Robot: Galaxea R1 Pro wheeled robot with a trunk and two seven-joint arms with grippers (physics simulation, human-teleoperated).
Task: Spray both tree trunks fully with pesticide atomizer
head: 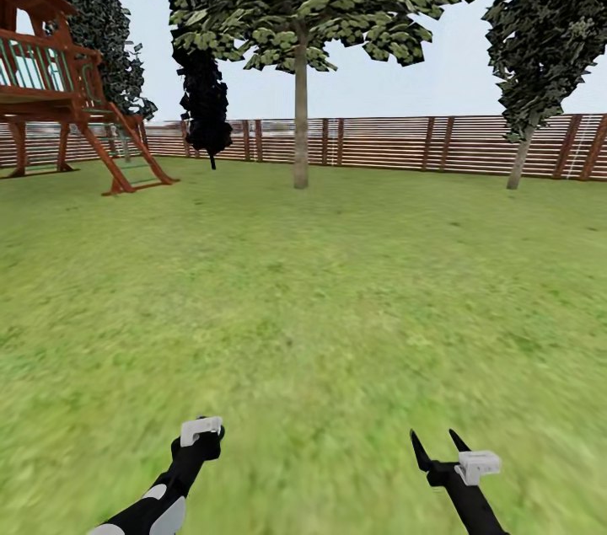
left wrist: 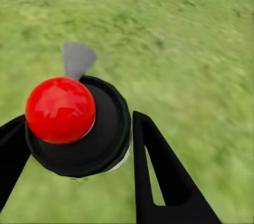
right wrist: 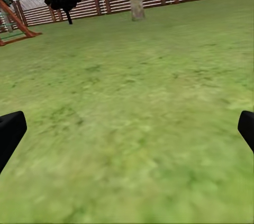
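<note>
In the left wrist view, the pesticide atomizer shows from above as a black round body with a red ball on top and a grey nozzle. My left gripper is shut on it, one black finger on each side. That gripper hangs low over the grass floor at the near left. My right gripper is open and holds nothing; its fingertips stand wide apart. Two trees stand far ahead, one trunk in the middle and one trunk at the right, near the fence.
A brown slat fence closes the far side of the lawn. A wooden play tower with a ladder stands at the far left. A thin near-black tree grows by the fence. Open grass lies between me and the trees.
</note>
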